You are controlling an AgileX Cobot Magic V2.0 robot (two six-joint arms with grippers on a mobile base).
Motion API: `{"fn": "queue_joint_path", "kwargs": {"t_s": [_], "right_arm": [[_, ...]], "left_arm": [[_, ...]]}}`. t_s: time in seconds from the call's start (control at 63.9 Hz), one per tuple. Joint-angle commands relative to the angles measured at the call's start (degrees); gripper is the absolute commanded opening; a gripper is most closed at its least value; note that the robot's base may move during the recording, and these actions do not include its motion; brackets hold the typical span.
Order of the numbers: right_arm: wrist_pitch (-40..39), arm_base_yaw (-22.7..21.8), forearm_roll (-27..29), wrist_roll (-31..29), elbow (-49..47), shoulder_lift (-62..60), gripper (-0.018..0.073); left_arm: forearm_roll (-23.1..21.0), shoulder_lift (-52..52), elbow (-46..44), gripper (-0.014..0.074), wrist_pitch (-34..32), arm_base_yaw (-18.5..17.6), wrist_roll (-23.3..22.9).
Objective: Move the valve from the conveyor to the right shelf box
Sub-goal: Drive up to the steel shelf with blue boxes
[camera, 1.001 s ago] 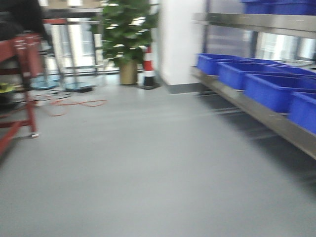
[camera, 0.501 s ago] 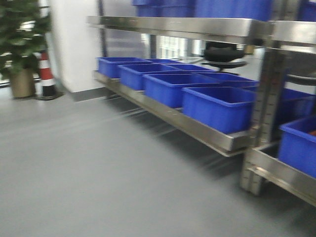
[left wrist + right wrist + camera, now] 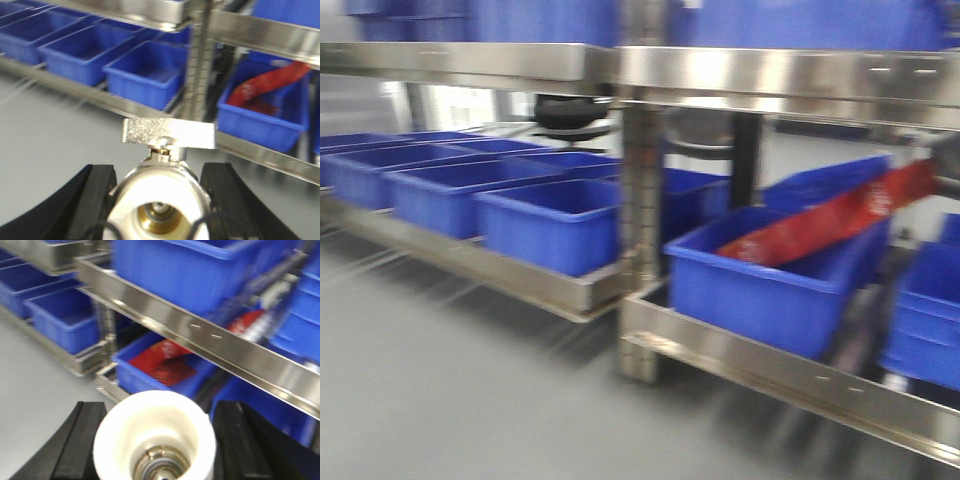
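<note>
In the left wrist view my left gripper (image 3: 159, 172) is shut on the valve (image 3: 160, 200), a silvery-white metal body with a flat handle (image 3: 169, 134) on top, held in the air facing the shelf. In the right wrist view my right gripper (image 3: 160, 412) is shut on a white-rimmed metal piece (image 3: 155, 435) seen end on. A blue shelf box (image 3: 770, 280) holding a red strip (image 3: 830, 220) sits on the low steel shelf (image 3: 770, 375); the box also shows in the left wrist view (image 3: 265, 120) and the right wrist view (image 3: 150, 375). The conveyor is out of view.
A row of blue boxes (image 3: 550, 225) fills the lower shelf to the left. A steel upright post (image 3: 640, 230) divides the two shelf sections. An upper steel shelf (image 3: 770, 80) carries more blue boxes. Grey floor (image 3: 440, 380) lies in front.
The front view has swung to the right, from open floor, a plant and a cone to the steel shelves. The box with the red strip has come into view.
</note>
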Motion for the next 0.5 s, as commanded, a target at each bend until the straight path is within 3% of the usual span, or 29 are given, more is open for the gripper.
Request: {"fn": "queue_joint_path", "kwargs": {"t_s": [0.0, 0.485], "right_arm": [[-4.1, -0.4, -0.5, -0.1, -0.9, -0.5, -0.0153], [-4.1, -0.4, -0.5, -0.1, -0.9, -0.5, -0.0153]], "left_arm": [[-1.1, -0.7, -0.5, -0.0111, -3.2, -0.2, 0.0], [-1.1, -0.7, -0.5, -0.0111, -3.2, -0.2, 0.0]]}}
